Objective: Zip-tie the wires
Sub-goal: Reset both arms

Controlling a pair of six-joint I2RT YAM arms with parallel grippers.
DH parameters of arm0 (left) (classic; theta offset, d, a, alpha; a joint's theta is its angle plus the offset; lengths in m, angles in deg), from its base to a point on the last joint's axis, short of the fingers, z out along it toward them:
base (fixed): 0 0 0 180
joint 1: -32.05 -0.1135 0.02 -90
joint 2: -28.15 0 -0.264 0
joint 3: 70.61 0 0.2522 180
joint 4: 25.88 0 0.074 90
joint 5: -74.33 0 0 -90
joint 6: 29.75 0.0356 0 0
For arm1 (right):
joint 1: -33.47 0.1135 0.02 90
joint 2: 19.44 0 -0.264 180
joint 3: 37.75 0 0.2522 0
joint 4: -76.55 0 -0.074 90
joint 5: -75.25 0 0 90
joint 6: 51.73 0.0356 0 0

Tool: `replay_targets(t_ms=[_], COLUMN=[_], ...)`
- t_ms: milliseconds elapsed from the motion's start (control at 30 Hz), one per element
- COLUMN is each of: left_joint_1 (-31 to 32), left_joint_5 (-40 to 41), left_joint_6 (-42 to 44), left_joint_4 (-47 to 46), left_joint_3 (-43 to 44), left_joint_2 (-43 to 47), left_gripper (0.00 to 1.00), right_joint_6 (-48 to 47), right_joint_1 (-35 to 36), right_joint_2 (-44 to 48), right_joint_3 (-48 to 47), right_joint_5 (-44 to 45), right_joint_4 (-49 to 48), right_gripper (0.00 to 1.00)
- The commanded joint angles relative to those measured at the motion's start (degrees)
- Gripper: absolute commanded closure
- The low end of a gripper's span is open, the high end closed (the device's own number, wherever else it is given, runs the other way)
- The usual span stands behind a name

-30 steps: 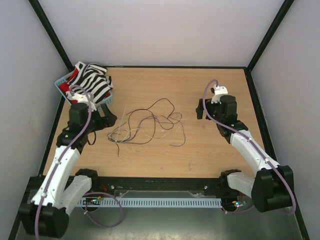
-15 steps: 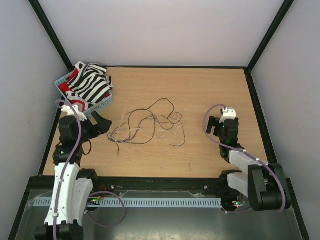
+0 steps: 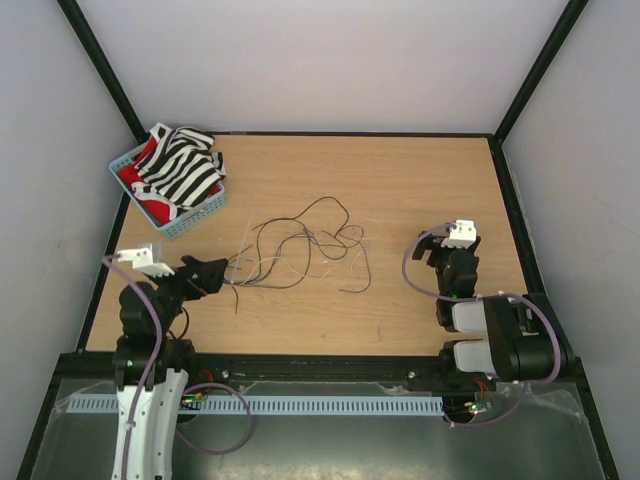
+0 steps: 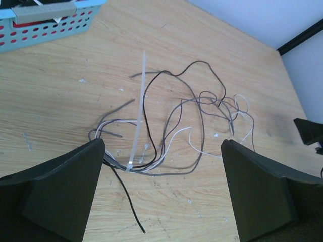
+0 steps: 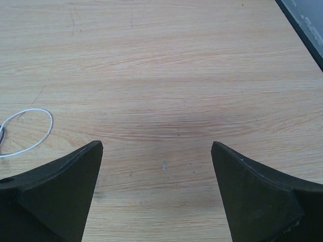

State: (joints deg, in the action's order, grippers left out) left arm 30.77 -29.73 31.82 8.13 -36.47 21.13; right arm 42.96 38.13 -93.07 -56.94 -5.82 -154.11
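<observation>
The wires (image 3: 300,245) lie as a loose dark and pale tangle on the wooden table (image 3: 400,180); they show in the left wrist view (image 4: 197,111) too. A white zip tie (image 4: 137,121) is looped round their left end, its tail pointing away from me. My left gripper (image 3: 208,275) is open and empty, just left of the bundled end (image 4: 164,151). My right gripper (image 3: 447,262) is open and empty over bare wood (image 5: 157,146), right of the tangle. One pale wire loop (image 5: 28,132) shows at its left.
A blue basket (image 3: 175,215) with striped black-white and red cloth stands at the back left; it shows in the left wrist view (image 4: 48,27) too. Black frame posts and pale walls enclose the table.
Both arms have pulled back toward the near edge and folded down. The left gripper has left the basket's side; the right has come nearer from the back left. The wires have not moved.
</observation>
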Motion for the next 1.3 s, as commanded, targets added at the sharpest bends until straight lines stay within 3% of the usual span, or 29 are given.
replay_targets(t_ms=[0, 100, 233, 333, 533, 1267], left_joint_1=[0.4, 0.5, 0.5, 0.7, 2.6, 5.3], left_joint_5=[1.2, -0.2, -1.7, -3.3, -1.0, 7.4], left_joint_6=[-1.4, -1.1, 1.4, 1.1, -1.7, -3.9], left_joint_4=[3.7, 4.0, 5.6, 7.4, 10.6, 11.9], left_joint_3=[0.5, 2.1, 1.8, 1.4, 1.5, -1.3], left_joint_2=[5.5, 4.2, 6.4, 7.3, 7.4, 7.4], left_gripper=[0.01, 0.01, 0.00, 0.00, 0.00, 0.00], right_joint_6=[-0.5, -1.5, -2.5, -2.4, -5.7, -6.0], right_joint_1=[0.4, 1.4, 2.0, 2.1, 5.2, 5.5], right_joint_2=[-5.6, -7.2, -14.3, -10.3, -11.8, -12.2], right_joint_3=[3.4, 4.6, 5.9, 2.9, -4.6, -4.1], right_joint_5=[-1.5, -1.6, -1.3, -1.4, -0.1, 0.4], right_joint_4=[-19.0, -21.7, -33.2, -22.0, -9.7, -11.4], right_gripper=[0.01, 0.01, 0.01, 0.01, 0.01, 0.01])
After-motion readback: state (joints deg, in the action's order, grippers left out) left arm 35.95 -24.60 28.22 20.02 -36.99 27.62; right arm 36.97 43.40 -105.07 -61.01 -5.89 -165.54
